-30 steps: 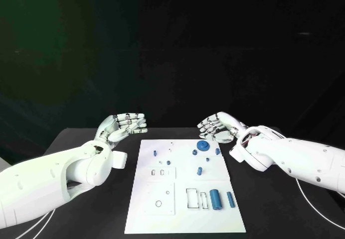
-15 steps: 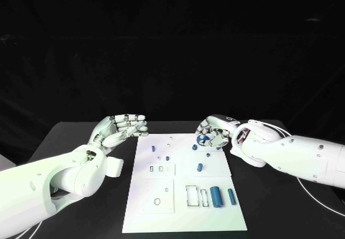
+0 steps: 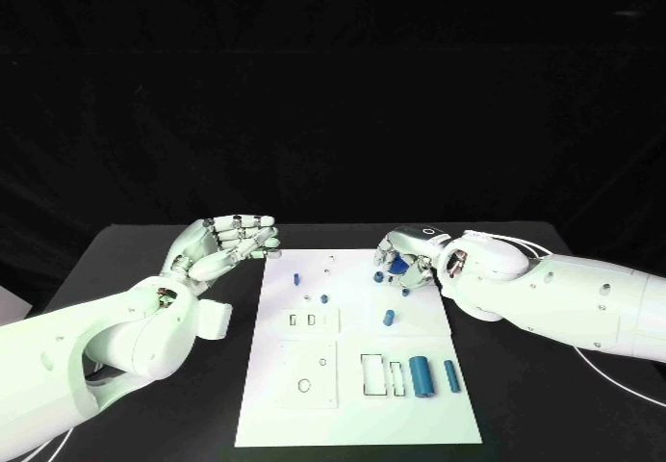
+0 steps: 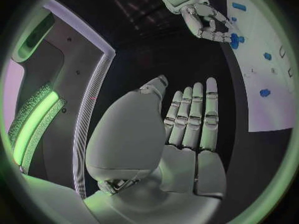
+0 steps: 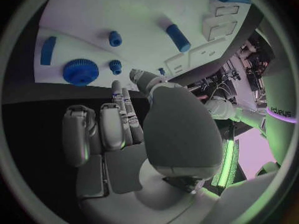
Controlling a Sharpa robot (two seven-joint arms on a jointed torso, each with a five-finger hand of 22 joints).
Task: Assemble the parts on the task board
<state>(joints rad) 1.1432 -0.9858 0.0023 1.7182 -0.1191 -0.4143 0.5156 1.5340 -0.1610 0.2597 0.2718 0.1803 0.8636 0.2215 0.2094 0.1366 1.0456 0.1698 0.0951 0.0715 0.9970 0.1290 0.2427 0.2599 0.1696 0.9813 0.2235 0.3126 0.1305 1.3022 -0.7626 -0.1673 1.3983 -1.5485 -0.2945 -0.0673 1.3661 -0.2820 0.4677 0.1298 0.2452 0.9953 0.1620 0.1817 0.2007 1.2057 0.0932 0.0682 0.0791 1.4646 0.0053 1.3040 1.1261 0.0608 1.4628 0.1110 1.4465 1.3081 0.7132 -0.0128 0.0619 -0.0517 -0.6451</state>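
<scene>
Left hand point(image 3: 226, 243) hovers over the black table point(image 3: 139, 260) just off the task board's far left corner, palm sideways, fingers straight and close together, holding nothing. Left wrist view confirms it: fingers point(image 4: 194, 115) extended side by side, thumb out, palm bare.

Task board point(image 3: 354, 414) lies lengthwise in the middle of the table. Small blue parts stand scattered on its far half, among them a short peg point(image 3: 389, 316) near mid-board. Two blue cylinders point(image 3: 420, 375) lie side by side by the near right edge, next to rectangular cut-outs.

Right hand point(image 3: 414, 258) sits low over the board's far right corner, knuckles up, fingers partly curled just short of a blue gear point(image 3: 395, 265). It does not grip the gear. Right wrist view shows the gear point(image 5: 80, 71) lying on the board beyond the fingertips point(image 5: 116, 86).

Room behind is dark.
</scene>
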